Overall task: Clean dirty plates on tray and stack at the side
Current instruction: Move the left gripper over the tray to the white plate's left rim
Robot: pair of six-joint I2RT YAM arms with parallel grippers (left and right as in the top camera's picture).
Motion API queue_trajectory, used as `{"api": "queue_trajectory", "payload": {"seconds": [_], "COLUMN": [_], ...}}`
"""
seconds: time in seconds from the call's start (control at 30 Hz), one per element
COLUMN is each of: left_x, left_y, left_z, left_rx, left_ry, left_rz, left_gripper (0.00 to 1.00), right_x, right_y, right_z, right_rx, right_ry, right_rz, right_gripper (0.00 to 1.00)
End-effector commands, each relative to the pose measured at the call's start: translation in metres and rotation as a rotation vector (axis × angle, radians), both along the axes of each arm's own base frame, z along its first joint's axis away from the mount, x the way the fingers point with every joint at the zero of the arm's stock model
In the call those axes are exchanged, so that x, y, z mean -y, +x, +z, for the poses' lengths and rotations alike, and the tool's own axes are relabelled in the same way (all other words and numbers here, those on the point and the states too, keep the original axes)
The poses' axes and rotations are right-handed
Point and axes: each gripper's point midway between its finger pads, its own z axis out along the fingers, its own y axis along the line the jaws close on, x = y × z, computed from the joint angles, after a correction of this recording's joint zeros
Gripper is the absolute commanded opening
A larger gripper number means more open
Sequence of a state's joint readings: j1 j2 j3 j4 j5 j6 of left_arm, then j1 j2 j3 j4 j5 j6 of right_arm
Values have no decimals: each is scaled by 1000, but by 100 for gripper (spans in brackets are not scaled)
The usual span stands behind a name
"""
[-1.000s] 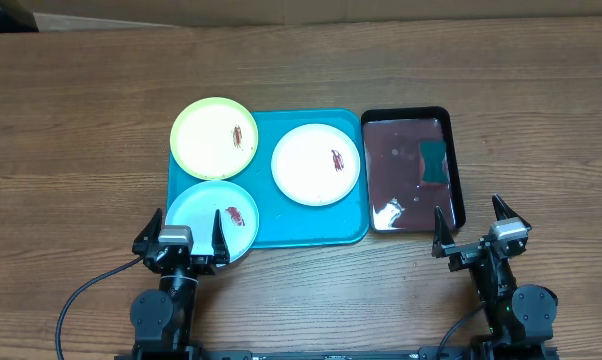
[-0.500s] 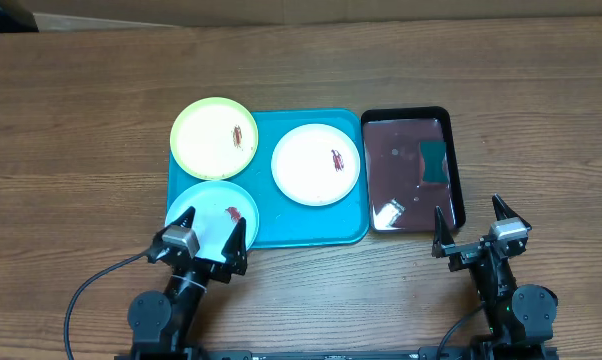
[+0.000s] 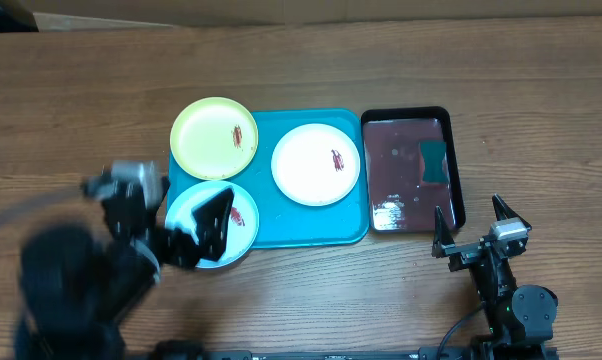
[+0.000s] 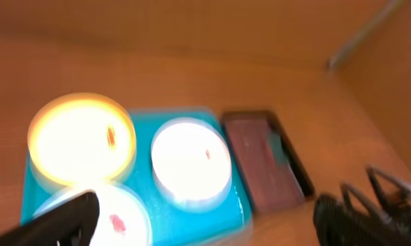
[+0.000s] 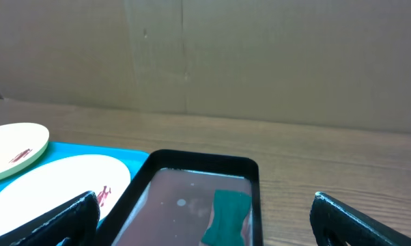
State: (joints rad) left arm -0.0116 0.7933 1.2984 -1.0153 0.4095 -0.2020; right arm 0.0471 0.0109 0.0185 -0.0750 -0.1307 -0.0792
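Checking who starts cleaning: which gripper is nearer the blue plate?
Left. The left gripper hangs over the blue plate, covering its left part; the right gripper sits far off to the right, by the black tray.

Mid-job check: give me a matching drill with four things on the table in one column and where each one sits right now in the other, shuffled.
Things:
1. yellow-green plate
2. white plate
3. pale blue plate
4. black tray

Places:
A. on the table, just right of the turquoise tray
B. near-left corner of the turquoise tray
C. right half of the turquoise tray
D. far-left corner of the turquoise tray

Pairs: 1-D, 2-C, 3-B, 4-A
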Motion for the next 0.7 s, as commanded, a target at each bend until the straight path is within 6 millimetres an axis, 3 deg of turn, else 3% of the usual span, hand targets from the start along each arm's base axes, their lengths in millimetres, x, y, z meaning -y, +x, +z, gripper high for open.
{"api": "queue_trajectory", "payload": {"seconds": [0.0, 0.13, 0.17, 0.27, 0.3, 0.33, 0.37, 0.4, 0.43, 0.67], "left_x": [9, 19, 19, 19, 19, 20, 20, 22, 23, 28], "left_y": [29, 59, 75, 94, 98, 102, 105, 108, 110, 113], "left_z": [2, -10, -25, -55, -66, -77, -89, -100, -110, -181], "left_rx": [-239, -501, -593, -718, -759, -803, -848, -889, -920, -1114], "left_ry": [56, -25, -34, -39, -41, -44, -45, -45, -42, 147], "left_rz": [-110, -135, -131, -129, -128, -128, -129, -132, -134, -116], "left_gripper": [100, 100, 100, 100, 89, 70, 49, 22, 4, 4], "right_x": [0, 0, 0, 0, 0, 0, 0, 0, 0, 0], "right_y": [0, 0, 0, 0, 0, 0, 0, 0, 0, 0], "right_z": [-2, -2, -2, -2, -2, -2, -2, -2, -2, -2], "right_rx": [3, 3, 3, 3, 3, 3, 3, 3, 3, 3], "right_ry": [-4, -4, -4, -4, -4, -4, -4, -4, -4, -4], "right_rz": [0, 0, 0, 0, 0, 0, 0, 0, 0, 0], "right_gripper": [100, 100, 100, 100, 100, 100, 100, 100, 100, 100]}}
